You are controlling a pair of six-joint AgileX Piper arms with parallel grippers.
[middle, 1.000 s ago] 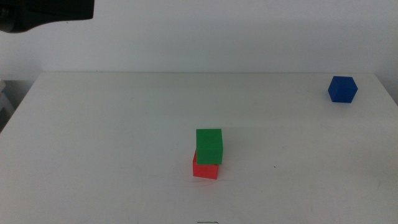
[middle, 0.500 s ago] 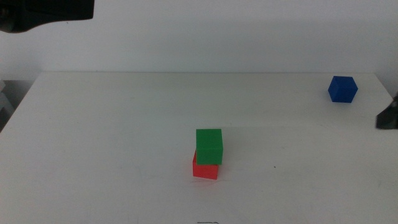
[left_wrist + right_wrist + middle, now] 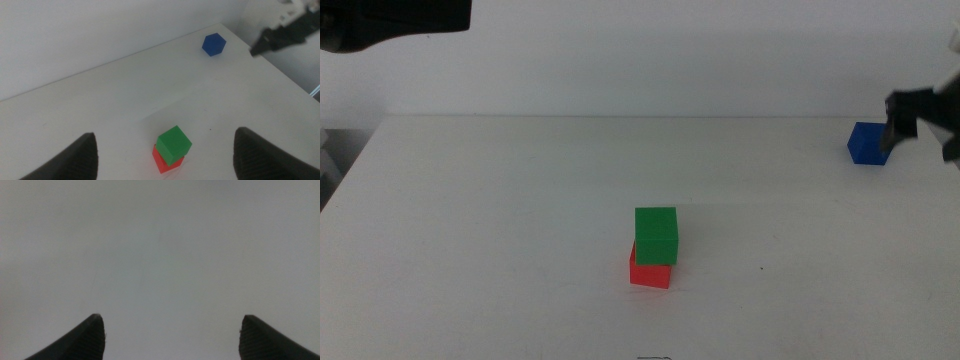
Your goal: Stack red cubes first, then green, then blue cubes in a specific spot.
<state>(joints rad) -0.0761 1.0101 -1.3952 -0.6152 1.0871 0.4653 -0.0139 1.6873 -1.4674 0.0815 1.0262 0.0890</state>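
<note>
Near the middle of the white bench (image 3: pixel 500 220), the green cube (image 3: pixel 656 235) sits on top of the red cube (image 3: pixel 649 272), a little askew, and the blue cube (image 3: pixel 868 143) lies well apart from that stack, toward the far right corner. The right end effector (image 3: pixel 910 112) hovers just beside the blue cube on its right side, its jaws spread wide with nothing between them. The left end effector (image 3: pixel 165 152) hangs above the bench facing the stack, jaws also wide apart and empty.
</note>
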